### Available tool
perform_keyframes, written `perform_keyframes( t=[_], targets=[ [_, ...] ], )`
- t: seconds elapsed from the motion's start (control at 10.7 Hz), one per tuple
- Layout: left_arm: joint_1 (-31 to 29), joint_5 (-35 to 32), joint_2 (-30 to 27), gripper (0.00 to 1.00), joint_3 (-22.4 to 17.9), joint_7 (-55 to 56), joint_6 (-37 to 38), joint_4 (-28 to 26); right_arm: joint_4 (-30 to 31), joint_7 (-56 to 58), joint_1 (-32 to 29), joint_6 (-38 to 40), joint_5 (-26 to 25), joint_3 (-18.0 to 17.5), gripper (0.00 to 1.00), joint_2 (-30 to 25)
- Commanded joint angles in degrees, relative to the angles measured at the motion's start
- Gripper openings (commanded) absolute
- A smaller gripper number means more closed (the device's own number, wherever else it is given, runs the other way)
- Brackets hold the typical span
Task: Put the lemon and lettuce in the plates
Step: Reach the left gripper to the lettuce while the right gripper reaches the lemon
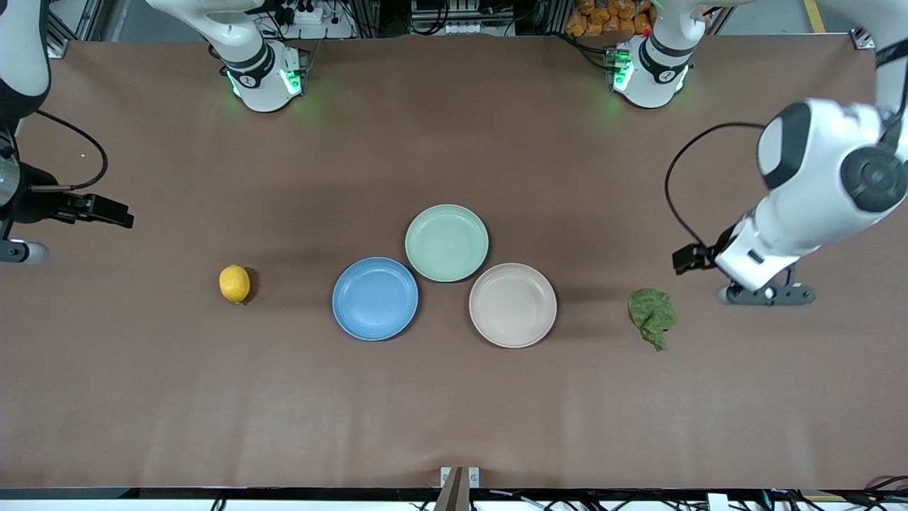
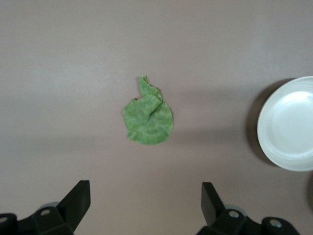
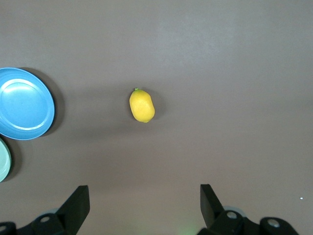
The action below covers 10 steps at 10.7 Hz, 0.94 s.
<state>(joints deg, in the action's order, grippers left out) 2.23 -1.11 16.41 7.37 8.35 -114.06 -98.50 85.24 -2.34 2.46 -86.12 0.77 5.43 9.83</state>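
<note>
The yellow lemon (image 1: 234, 284) lies on the table toward the right arm's end, and shows in the right wrist view (image 3: 142, 106). The green lettuce (image 1: 652, 317) lies toward the left arm's end, and shows in the left wrist view (image 2: 146, 122). The blue plate (image 1: 375, 299) and the cream plate (image 1: 512, 305) sit empty between them. My left gripper (image 1: 765, 294) is open and empty in the air, beside the lettuce (image 2: 145, 196). My right gripper (image 1: 18, 251) (image 3: 144, 196) is open and empty at the table's end, apart from the lemon.
A pale mint-green plate (image 1: 447, 243) sits empty just farther from the front camera than the blue and cream plates, close to both. The blue plate (image 3: 24, 104) and the cream plate (image 2: 288, 125) show at the edges of the wrist views. The brown table (image 1: 454, 411) is otherwise bare.
</note>
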Motion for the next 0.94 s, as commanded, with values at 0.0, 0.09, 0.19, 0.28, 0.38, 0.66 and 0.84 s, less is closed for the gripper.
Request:
perform_keyframes(
  t=[0.0, 0.09, 0.19, 0.28, 0.38, 0.66, 0.84],
  targets=[
    [-0.64, -1.26, 3.53, 1.00, 0.27, 0.09, -3.26, 0.94, -0.95, 0.40, 0.35, 0.77, -0.33, 0.19, 1.00, 2.03],
    [-0.73, -1.35, 4.59, 1.00, 0.19, 0.00, -5.02, 0.76, -0.95, 0.40, 0.17, 0.86, -0.33, 0.19, 1.00, 3.00],
    [-0.56, -1.44, 5.56, 1.00, 0.19, -0.09, -5.38, 0.85, -0.95, 0.40, 0.09, 0.86, -0.33, 0.19, 1.00, 4.31],
    [-0.38, -1.44, 6.17, 1.00, 0.19, -0.09, -6.08, 0.76, -0.95, 0.40, 0.17, 0.86, -0.33, 0.19, 1.00, 5.63],
    [-0.12, -1.44, 7.31, 1.00, 0.19, -0.09, -6.61, 0.76, -0.95, 0.40, 0.09, 0.69, -0.33, 0.19, 1.00, 7.21],
    [0.06, -1.53, 9.86, 1.00, 0.10, -0.35, -10.56, 0.32, -0.95, 0.40, 0.26, -0.97, 0.63, 0.02, 1.00, 11.61],
    [-0.03, -1.53, 12.23, 1.00, 0.10, -0.79, -13.20, 0.23, -0.95, 0.40, 0.43, -3.08, 1.16, 0.02, 1.00, 13.02]
  ],
)
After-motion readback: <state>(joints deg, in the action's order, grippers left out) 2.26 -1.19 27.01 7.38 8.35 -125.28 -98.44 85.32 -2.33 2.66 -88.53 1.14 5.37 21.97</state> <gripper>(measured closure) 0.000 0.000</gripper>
